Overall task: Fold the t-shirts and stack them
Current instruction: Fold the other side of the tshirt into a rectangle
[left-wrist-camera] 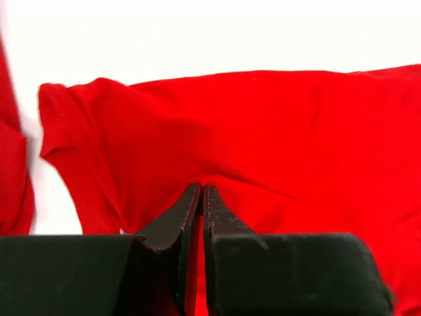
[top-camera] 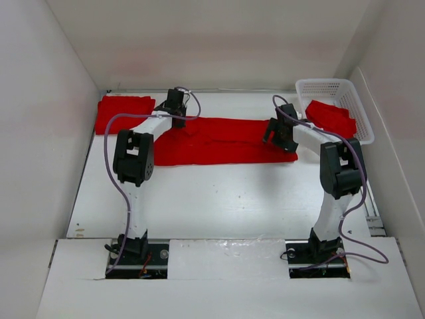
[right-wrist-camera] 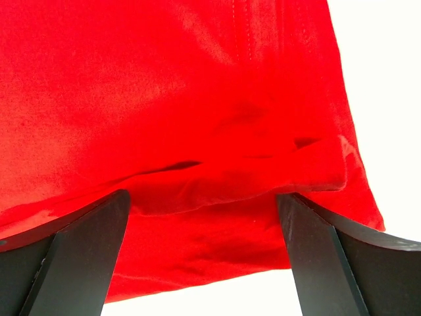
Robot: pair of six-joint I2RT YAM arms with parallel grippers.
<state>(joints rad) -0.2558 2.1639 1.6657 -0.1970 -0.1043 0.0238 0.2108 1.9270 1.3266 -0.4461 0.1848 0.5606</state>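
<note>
L fingers pinch shirt.

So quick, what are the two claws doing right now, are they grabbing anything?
Left gripper: closed, pinching the spread t-shirt.
Right gripper: open, jaws either side of a fold in the same shirt, holding nothing.

a spread shirt lies across the far middle of the table, its long side running left to right. the left gripper sits at its far left end and the right gripper over its right end, a ridge of cloth between that gripper's fingers. a folded shirt lies in the far left corner, just beside the spread shirt, a gap between them. a basket stands far right with a third shirt in it.
</note>
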